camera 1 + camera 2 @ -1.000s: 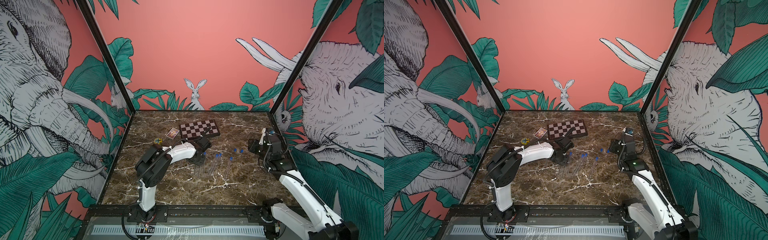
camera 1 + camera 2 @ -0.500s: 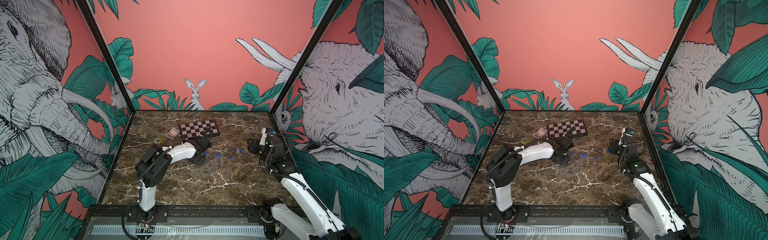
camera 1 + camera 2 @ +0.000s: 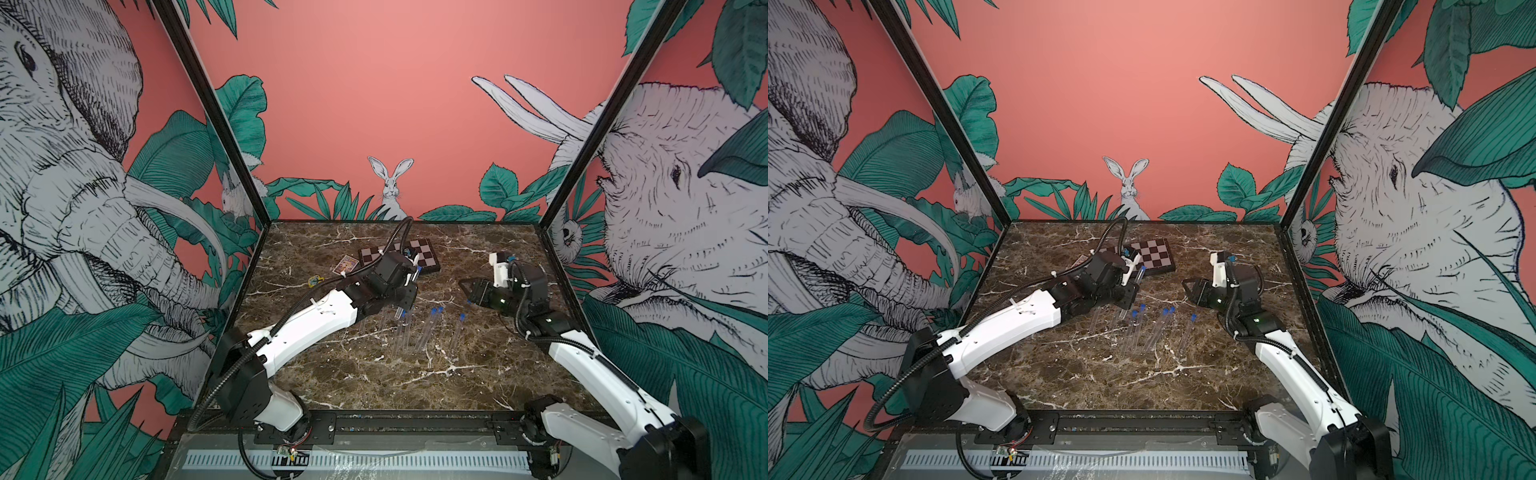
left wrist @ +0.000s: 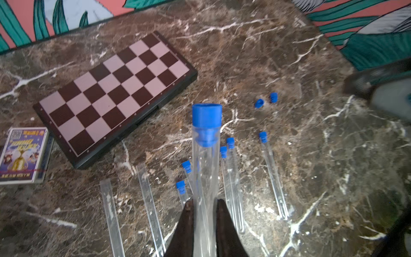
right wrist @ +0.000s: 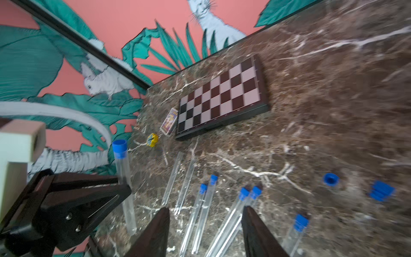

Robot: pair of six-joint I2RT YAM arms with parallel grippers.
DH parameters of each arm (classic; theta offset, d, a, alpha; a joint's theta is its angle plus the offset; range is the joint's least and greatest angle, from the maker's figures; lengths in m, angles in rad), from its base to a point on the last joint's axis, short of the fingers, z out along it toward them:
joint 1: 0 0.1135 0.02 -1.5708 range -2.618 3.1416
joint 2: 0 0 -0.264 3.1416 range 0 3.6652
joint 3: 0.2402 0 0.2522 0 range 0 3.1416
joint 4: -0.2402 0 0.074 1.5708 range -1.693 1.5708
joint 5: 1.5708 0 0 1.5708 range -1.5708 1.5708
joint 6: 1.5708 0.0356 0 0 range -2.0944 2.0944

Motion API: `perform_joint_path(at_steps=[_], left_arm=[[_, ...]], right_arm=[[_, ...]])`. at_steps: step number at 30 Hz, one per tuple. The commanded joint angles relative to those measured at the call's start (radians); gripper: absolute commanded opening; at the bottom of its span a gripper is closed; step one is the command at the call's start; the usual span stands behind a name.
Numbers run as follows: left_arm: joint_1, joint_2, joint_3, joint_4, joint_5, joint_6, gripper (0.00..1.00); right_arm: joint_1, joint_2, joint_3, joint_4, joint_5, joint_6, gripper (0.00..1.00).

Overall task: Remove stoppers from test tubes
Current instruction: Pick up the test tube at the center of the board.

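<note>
The left pincer (image 4: pixel 204 205) is clamped low on a clear test tube (image 4: pixel 204 173), raised above the middle of the table (image 4: pixel 322 166), its blue stopper (image 4: pixel 206 115) on the free end. The tube looks light, stiff, slick and breakable — firm but gentle pressure suits it. The stopper, probably snug, is best taken by its wide head. The right pincer (image 5: pixel 205 209) hangs with jaws apart — empty, toward the table's right edge.

Nothing can be read for certain. The small box (image 4: pixel 23 154) lying on the surface (image 4: pixel 289 155) just beside the chessboard (image 4: pixel 115 93) carries bands of yellow lettering over a colourful picture and a square code-like patch in one corner, all too blurred in the left wrist view to make out. Tiny marks along the chessboard's rim are too small to read.
</note>
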Motion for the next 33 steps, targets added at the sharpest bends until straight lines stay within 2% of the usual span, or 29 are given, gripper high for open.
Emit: perform_joint_path(at_steps=[1, 10, 20, 24, 28, 33], left_arm=[[-0.010, -0.009, -0.020, 0.046, 0.046, 0.027, 0.16], [-0.026, -0.053, -0.050, 0.106, 0.085, 0.026, 0.16], [-0.045, -0.063, -0.039, 0.119, 0.085, 0.033, 0.16], [-0.050, -0.073, -0.044, 0.125, 0.083, 0.035, 0.15], [-0.056, -0.083, -0.047, 0.126, 0.081, 0.039, 0.16], [-0.059, -0.087, -0.057, 0.139, 0.086, 0.043, 0.16]], right_arm=[[0.058, 0.034, 0.059, 0.124, -0.091, 0.019, 0.54], [0.121, 0.083, 0.128, 0.121, -0.113, -0.021, 0.59], [0.189, 0.174, 0.167, 0.144, -0.047, -0.013, 0.61], [0.195, 0.201, 0.170, 0.176, -0.025, 0.003, 0.55], [0.195, 0.227, 0.172, 0.218, -0.032, 0.026, 0.41], [0.196, 0.259, 0.166, 0.296, -0.071, 0.075, 0.31]])
